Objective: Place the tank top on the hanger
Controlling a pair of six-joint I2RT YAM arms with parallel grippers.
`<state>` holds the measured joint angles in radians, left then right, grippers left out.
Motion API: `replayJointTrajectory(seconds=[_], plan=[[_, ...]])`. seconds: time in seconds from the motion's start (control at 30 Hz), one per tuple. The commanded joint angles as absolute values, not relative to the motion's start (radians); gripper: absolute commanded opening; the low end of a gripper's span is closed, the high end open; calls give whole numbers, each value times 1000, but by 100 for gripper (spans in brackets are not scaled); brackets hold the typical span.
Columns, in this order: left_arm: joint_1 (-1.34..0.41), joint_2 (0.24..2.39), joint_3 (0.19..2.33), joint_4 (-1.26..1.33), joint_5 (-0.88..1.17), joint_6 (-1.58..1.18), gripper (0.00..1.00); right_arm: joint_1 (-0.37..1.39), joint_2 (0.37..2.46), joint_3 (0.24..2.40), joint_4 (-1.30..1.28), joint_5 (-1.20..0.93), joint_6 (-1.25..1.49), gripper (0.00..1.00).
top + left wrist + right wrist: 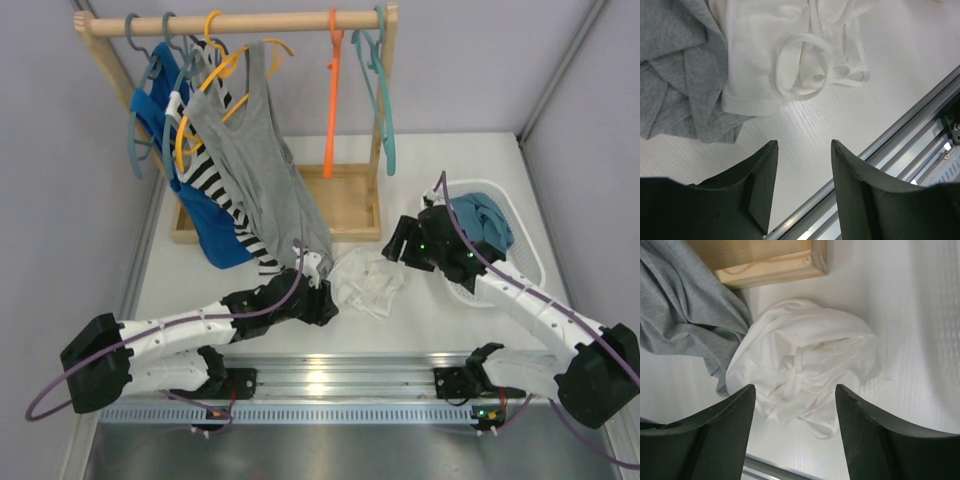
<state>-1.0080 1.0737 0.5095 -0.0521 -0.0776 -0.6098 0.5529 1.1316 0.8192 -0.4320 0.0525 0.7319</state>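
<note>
The white tank top [368, 282] lies crumpled on the table between the two arms, straps tangled on top [790, 55] [805, 357]. The orange hanger [332, 100] hangs bare by its hook from the wooden rail at the back. My left gripper [325, 298] is open at the top's left edge; in the left wrist view it [804, 143] stands over bare table just short of the fabric. My right gripper [402, 246] hovers open to the right of the heap, and nothing lies between the fingers of this gripper [795, 386] as it looks down on the top.
A wooden rack [240, 22] with a tray base [350, 205] stands at the back. On it hang a grey tank top [255, 170] that droops to the table, a blue garment [205, 220], teal hangers [383, 90] and a yellow hanger [215, 60]. A white basket [466, 186] sits right.
</note>
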Motion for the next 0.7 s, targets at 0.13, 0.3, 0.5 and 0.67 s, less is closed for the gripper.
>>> replayJointTrajectory(seconds=[0.13,0.3,0.5,0.67], plan=[[-1090,1226,613,38,-138,-454,50,564,999,815,-477,144,710,54],[-1132,1298,663,48,-216,-396,50,624,943,752,-500,164,722,44],[-1137,1377,692,77,-268,-331,50,672,893,692,-508,176,735,42],[-1135,1433,716,83,-249,-296,50,690,870,666,-512,176,741,42]])
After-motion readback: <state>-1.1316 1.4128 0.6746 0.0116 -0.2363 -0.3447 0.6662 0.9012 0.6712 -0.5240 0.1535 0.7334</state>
